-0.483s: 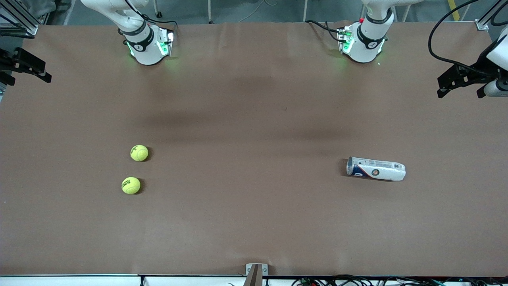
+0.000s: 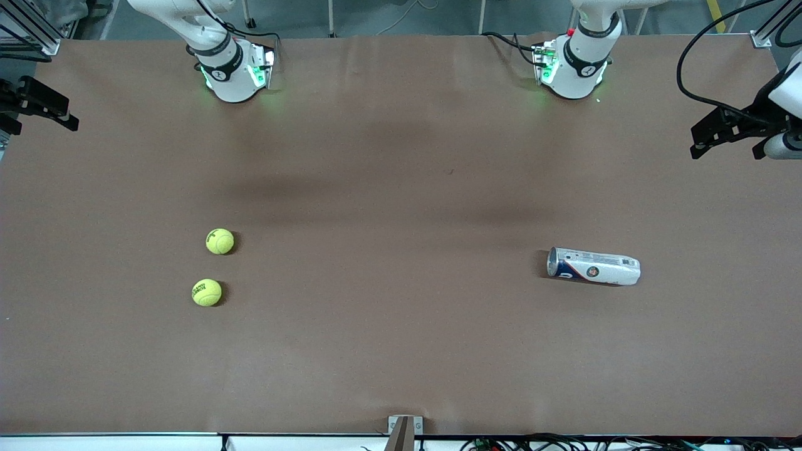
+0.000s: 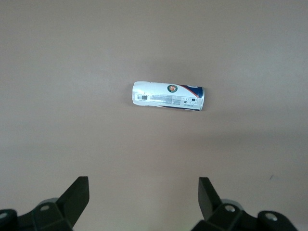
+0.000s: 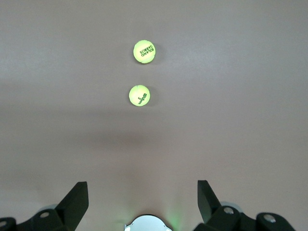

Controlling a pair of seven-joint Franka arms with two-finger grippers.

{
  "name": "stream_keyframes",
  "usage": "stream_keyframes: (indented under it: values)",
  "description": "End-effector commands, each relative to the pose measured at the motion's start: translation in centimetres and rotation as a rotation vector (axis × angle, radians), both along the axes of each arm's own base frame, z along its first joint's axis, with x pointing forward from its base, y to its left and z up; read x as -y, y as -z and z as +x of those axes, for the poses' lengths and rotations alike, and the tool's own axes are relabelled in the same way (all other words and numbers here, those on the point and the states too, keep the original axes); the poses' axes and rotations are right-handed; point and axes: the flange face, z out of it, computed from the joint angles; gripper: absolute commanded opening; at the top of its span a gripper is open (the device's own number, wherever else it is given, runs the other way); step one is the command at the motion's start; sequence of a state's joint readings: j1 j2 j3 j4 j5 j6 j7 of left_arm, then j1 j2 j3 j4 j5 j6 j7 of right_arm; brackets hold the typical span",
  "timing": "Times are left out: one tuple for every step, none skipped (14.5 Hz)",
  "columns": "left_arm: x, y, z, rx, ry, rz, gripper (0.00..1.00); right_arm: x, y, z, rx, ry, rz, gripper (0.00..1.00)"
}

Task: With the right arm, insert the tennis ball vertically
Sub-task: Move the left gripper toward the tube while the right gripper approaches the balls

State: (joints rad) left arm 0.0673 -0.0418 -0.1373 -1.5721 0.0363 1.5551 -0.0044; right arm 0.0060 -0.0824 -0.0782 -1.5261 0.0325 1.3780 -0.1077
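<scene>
Both grippers up, jaws spread, empty: right gripper (image 4: 142,204) over two yellow felt tennis balls (image 4: 139,95), left gripper (image 3: 143,204) over the white cylindrical can (image 3: 167,96) lying on its side.

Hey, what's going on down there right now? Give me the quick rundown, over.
Left gripper open, high over the table's edge; right gripper open, likewise, empty. Two tennis balls untouched at right arm's end. Can lying on its side, not upright. Nothing between. Over.
</scene>
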Motion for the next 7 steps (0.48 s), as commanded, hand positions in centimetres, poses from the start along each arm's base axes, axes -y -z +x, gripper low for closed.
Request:
stream_keyframes:
  values:
    - [-0.2,0.8,1.1,-0.023,0.019,-0.011,1.0,0.2,-0.5,-0.8,0.017,-0.006,-0.005,1.0]
    - [-0.2,1.0,1.2,-0.026,0.019,-0.011,1.0,0.3,-0.6,-0.8,0.018,-0.005,-0.006,1.0]
    - [-0.2,1.4,1.3,-0.034,0.02,-0.011,1.0,0.3,-0.6,-0.7,0.019,-0.003,-0.01,1.0]
    - [-0.2,2.2,1.4,-0.049,0.022,-0.01,1.0,0.3,-0.8,-0.6,0.024,-0.003,-0.01,1.0]
    - [0.0,2.9,1.5,-0.055,0.025,-0.01,1.0,0.2,-0.7,-0.4,0.027,-0.004,-0.011,1.0]
    - [0.1,3.8,1.8,-0.064,0.027,-0.011,1.0,0.1,-0.5,-0.2,0.024,-0.007,-0.012,1.0]
    - [0.0,4.7,1.8,-0.073,0.026,-0.009,1.0,0.0,-0.7,-0.1,0.031,-0.007,-0.013,1.0]
